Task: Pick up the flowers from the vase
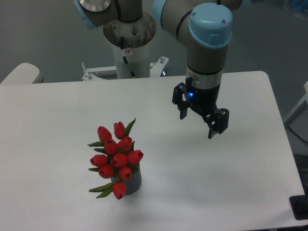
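Hovering over the table (57,110), the arm (208,43) carries its claw (197,122) well apart from the flowers (115,156).

Those red tulips stand in the small grey vase (132,183) near the front edge, left of centre, leaning toward the left. The bunch looks top-heavy for so short a vase, so a sideways nudge or a grip on the buds could tip it or crush blooms. The claw's fingers stand wide apart, holding and touching nothing.
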`<state>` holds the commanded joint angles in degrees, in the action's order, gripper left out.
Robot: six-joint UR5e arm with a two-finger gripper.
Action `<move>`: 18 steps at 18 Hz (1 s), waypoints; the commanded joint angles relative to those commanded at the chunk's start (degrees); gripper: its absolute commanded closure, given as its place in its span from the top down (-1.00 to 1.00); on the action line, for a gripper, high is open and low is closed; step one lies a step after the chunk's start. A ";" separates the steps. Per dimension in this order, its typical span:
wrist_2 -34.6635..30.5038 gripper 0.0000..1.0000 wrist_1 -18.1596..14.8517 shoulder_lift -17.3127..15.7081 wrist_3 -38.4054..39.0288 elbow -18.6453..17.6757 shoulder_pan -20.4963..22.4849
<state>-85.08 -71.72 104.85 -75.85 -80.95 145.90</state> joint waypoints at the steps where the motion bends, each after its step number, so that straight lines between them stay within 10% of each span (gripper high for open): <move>1: 0.00 1.00 0.09 -0.09 0.00 -0.35 0.00; 18: 7.36 1.00 -0.79 -0.62 1.67 -3.60 0.70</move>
<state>-77.72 -72.51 104.24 -74.18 -84.54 146.60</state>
